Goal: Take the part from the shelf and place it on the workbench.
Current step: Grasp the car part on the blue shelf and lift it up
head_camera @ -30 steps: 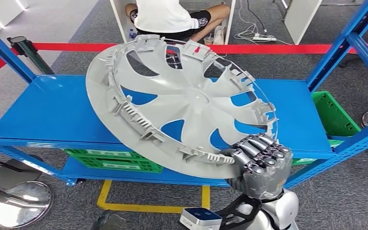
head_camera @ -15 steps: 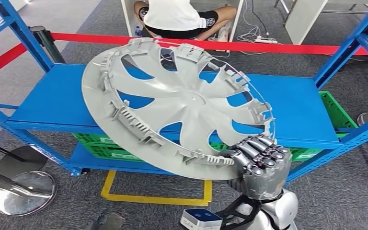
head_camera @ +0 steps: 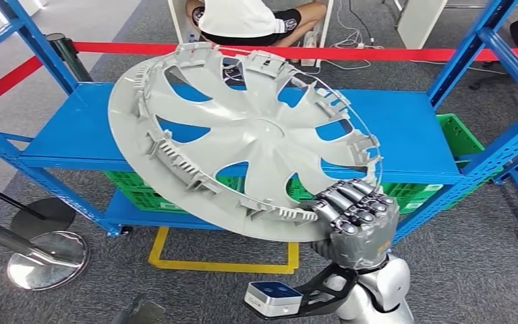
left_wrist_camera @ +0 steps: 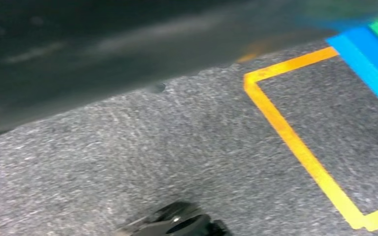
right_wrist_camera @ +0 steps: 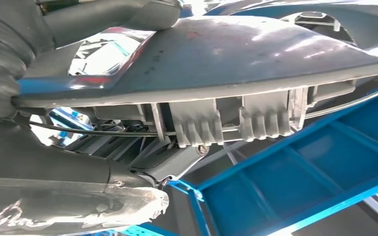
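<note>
Carry step: right hand (head_camera: pixel 355 226) fingers clamped on rim of grey wheel-cover part (head_camera: pixel 243 138), lifted clear of blue shelf (head_camera: pixel 411 135); next likely turn toward bench; left fingers' state can't tell.

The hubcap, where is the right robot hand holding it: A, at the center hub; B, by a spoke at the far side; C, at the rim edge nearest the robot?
C: the right robot hand grips the hubcap at its near rim edge.

One hubcap (head_camera: pixel 243 138), one blue shelf (head_camera: pixel 418 135), two green crates (head_camera: pixel 462 138).
</note>
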`<move>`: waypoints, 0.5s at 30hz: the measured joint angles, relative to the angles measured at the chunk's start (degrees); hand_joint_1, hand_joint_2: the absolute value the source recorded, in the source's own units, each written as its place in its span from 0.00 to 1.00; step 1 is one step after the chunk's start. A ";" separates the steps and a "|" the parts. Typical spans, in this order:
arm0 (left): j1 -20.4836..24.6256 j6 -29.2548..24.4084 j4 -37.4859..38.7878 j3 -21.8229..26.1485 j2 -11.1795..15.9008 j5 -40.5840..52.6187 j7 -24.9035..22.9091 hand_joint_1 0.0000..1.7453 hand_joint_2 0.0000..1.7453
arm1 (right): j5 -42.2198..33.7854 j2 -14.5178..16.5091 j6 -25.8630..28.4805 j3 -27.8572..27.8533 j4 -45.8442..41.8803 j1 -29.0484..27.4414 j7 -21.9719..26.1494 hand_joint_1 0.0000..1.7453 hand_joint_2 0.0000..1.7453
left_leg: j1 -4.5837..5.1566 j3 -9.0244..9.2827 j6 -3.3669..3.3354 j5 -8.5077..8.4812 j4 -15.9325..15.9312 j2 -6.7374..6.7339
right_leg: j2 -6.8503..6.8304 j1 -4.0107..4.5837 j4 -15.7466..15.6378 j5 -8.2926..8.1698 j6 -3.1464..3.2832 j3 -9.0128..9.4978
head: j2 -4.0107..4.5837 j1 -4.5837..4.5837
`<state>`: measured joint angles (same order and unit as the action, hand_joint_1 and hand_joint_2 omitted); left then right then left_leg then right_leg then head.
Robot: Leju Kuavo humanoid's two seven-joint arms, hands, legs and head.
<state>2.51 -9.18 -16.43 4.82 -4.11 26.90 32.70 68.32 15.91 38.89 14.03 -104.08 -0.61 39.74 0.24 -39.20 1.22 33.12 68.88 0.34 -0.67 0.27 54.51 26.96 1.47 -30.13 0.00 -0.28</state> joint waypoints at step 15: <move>0.79 0.52 0.10 0.03 1.28 -0.02 -0.08 0.00 0.00 | 0.36 0.14 0.01 -0.13 3.28 1.41 0.02 1.00 1.00 | -0.70 8.80 -2.52 -5.05 -12.20 -0.15 | 0.24 -1.06 15.68 5.32 -3.83 -11.29 | 0.00 0.26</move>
<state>3.30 -8.66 -16.32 4.85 -2.83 26.88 32.62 68.69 16.04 38.91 13.90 -100.80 0.81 39.76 -0.46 -30.40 -1.30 28.07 56.68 0.19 -0.44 -0.79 70.20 32.28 -2.36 -41.42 0.00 -0.02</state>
